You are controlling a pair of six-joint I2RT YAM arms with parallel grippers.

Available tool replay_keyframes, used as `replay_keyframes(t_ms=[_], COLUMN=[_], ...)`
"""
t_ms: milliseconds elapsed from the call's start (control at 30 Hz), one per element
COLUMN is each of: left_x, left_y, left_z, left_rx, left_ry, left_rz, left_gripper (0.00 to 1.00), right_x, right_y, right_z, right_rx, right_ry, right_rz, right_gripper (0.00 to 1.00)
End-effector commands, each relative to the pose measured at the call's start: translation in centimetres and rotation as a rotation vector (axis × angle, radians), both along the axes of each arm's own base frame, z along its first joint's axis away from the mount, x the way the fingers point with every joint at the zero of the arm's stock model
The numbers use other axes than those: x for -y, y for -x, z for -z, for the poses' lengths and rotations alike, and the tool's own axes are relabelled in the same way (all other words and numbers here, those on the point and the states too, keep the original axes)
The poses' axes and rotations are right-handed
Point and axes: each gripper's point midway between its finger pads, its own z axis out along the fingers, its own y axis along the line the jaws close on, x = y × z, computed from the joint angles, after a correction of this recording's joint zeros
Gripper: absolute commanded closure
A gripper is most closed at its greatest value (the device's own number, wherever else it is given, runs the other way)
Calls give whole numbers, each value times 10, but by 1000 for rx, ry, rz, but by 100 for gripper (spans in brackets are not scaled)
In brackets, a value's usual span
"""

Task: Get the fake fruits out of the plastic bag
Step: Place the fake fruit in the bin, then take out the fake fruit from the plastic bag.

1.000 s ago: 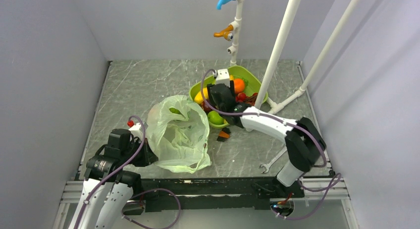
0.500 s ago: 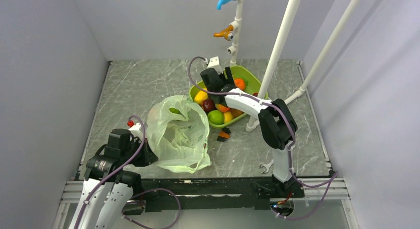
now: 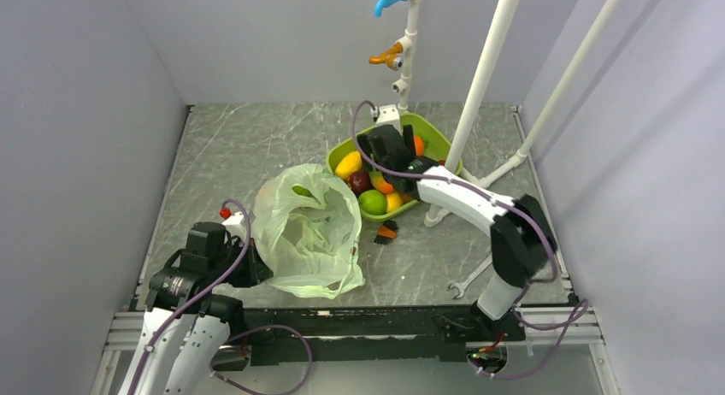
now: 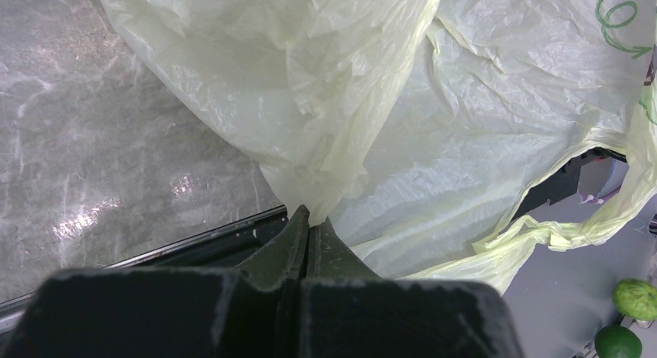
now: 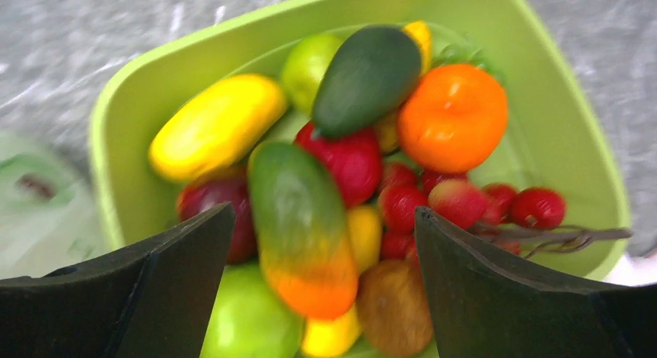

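Right jaws wide, empty, over green tray (image 5: 132, 141) holding fake fruits (image 5: 364, 79); left jaws pinching plastic bag (image 4: 434, 141) near tray.

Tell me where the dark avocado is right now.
In the right wrist view, the dark avocado lies in the green tray, between the yellow oval fruit and the orange fruit.

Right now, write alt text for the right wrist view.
The open right gripper hangs over a green tray heaped with fake fruits: a dark avocado, an orange, a yellow oval fruit, red berries, a green-orange piece. Grey table shows behind the tray.
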Motion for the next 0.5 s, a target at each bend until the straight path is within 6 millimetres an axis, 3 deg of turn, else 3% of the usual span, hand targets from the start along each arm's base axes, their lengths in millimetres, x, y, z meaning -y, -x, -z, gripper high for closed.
replay_keyframes(t_ms=[0, 100, 300, 467], left_x=[3, 3, 3, 3], left_y=[-6, -6, -6, -6], left_z=[-4, -4, -5, -5], left_rx=[31, 31, 33, 34], left_ry=[12, 14, 14, 14], left_rz=[15, 18, 16, 15], left_gripper=[100, 100, 100, 100], right_x=[-42, -52, -69, -115], right_y=[51, 87, 148, 217], right_z=[-35, -64, -114, -125], right_rx=[12, 78, 173, 175], right_ry=[-278, -364, -365, -404], right_rz=[-278, -436, -668, -1011], right_gripper=[12, 12, 13, 16])
